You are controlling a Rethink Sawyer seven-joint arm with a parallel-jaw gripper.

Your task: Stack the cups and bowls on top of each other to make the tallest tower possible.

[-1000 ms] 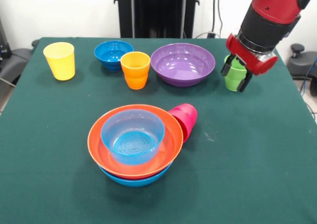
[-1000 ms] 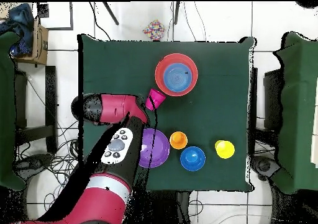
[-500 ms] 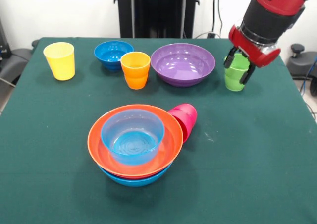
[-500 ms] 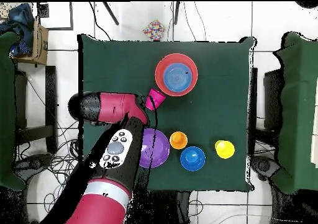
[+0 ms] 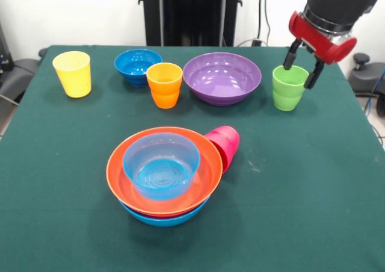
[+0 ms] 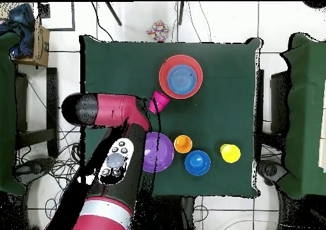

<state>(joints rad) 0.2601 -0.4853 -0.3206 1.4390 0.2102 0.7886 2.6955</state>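
My gripper (image 5: 303, 66) hangs with its jaws apart, tips level with the rim of the green cup (image 5: 289, 88). The cup stands upright on the table (image 5: 313, 182) directly beneath and between them, just beside the purple bowl (image 5: 222, 77).

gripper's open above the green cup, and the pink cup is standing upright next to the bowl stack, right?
Not quite. The pink cup lies on its side against the bowl stack, not upright; the front view shows it tipped with its base pointing away from the stack. The rest holds: the gripper is open, its fingers either side of the green cup rim.
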